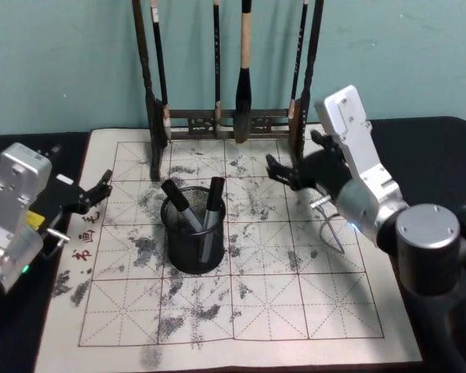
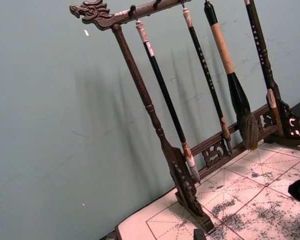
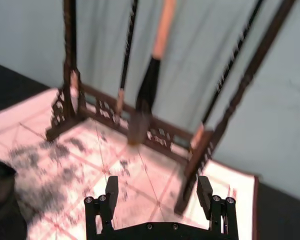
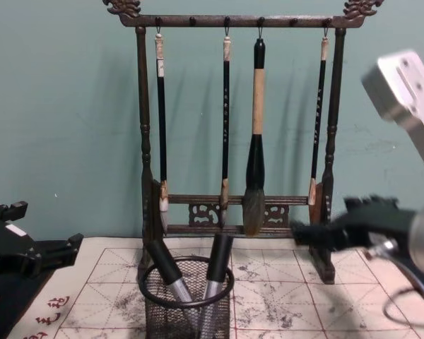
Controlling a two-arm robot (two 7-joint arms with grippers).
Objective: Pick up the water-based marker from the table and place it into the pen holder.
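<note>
Black fingers of the right gripper stand apart with nothing between them; in the right wrist view the two fingers are wide open above the paper. This gripper hangs over the right part of the calligraphy practice sheet, near the right post of the wooden brush rack and to the right of the pen holder. The pen holder, a round black wire-mesh cup, stands near the middle of the sheet, in front of the rack. Two markers with black caps lean inside it, their tops above the rim; the chest view shows them too. The left gripper rests at the left edge of the sheet, its fingers wide open and empty. Four brushes hang from the rack.
</note>
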